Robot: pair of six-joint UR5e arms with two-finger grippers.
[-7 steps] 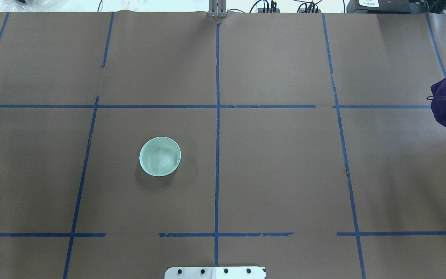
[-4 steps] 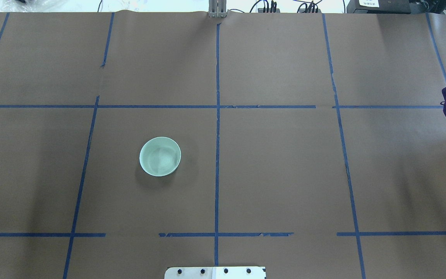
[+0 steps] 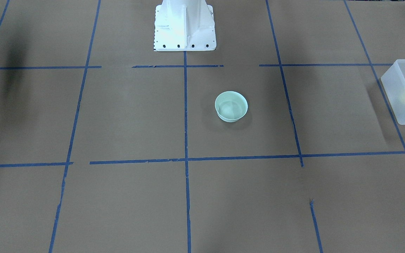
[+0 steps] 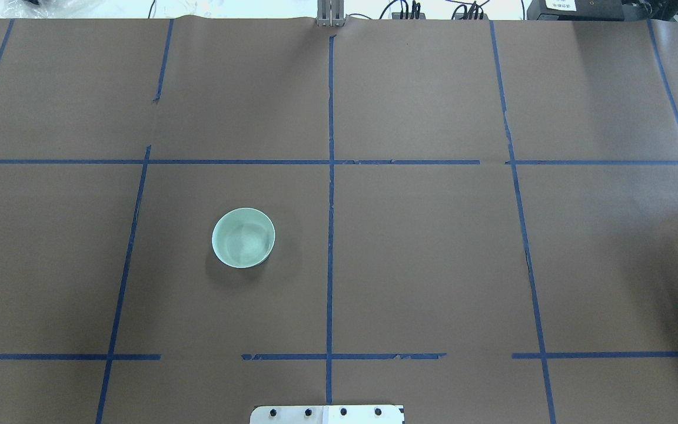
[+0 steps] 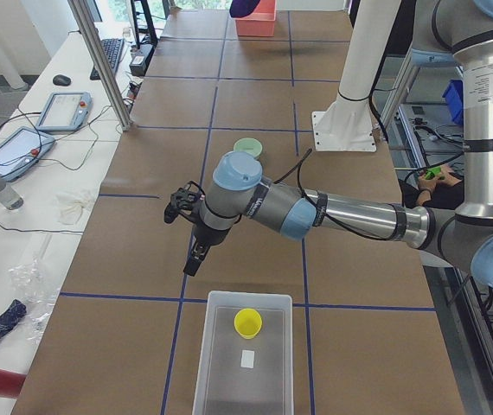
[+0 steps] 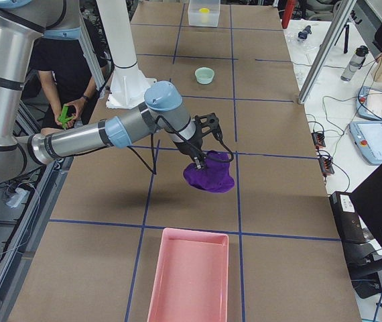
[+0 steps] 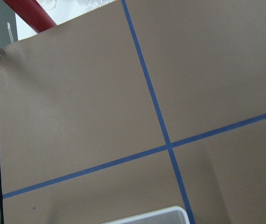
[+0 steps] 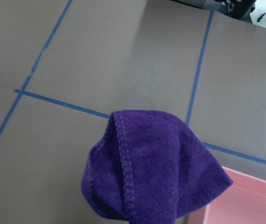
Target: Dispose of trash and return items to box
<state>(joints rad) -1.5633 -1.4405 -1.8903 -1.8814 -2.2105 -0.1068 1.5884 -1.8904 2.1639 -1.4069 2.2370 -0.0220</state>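
The mint-green bowl (image 4: 243,237) stands upright on the brown paper, left of the centre line; it also shows in the front view (image 3: 231,106). The yellow cup (image 5: 247,322) lies inside the translucent box (image 5: 216,363), which also shows at the front view's right edge (image 3: 399,95). My left gripper (image 5: 193,259) hangs just beyond the box's far end; I cannot tell if it is open or shut. My right gripper (image 6: 200,161) holds a bunched purple cloth (image 8: 147,163) above the table, near the pink bin (image 6: 189,275). The cloth hides its fingers.
The white robot base (image 3: 184,26) stands at the table's near middle edge. A small white item (image 5: 247,358) lies in the box beside the cup. Blue tape lines divide the paper. Operators' desks with tablets and cables run along the far side.
The purple cloth has moved to the right and has left the overhead view. The bowl has not moved.
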